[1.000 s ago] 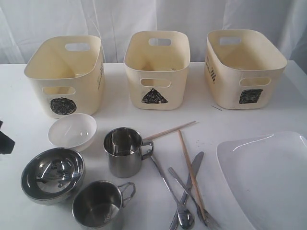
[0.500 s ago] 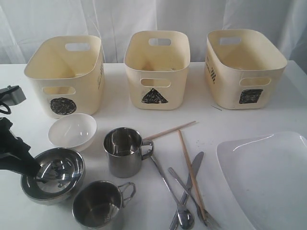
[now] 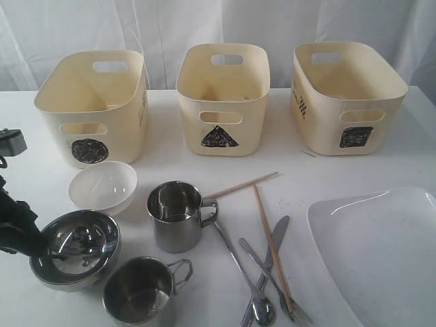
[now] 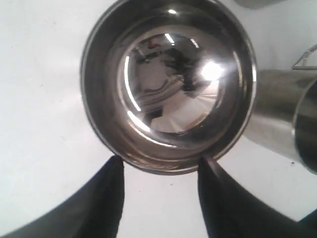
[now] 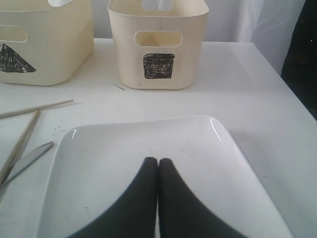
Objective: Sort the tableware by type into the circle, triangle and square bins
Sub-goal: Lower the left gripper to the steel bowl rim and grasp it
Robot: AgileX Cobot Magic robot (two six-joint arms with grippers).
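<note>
White tabletop [image 3: 170, 163], cream bins [image 3: 253, 129] lined up along the back. Left gripper [image 4: 161, 166] shows its fingers spread apart, tips right at the rim of the steel bowl [image 3: 75, 246], which sits front-left just beside the small white bowl [image 3: 102, 185]. Right gripper [image 5: 158, 161], fingers pressed together, hovers over the large white plate [image 5: 99, 148].

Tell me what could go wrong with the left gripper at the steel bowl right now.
The left gripper stands open with its fingertips at the near rim of the steel bowl. Neither finger looks to be inside the wall, so closing here may push the bowl or slip off its curved, shiny side. The front steel mug stands close beside the bowl, so a shoved bowl could knock it.
</note>
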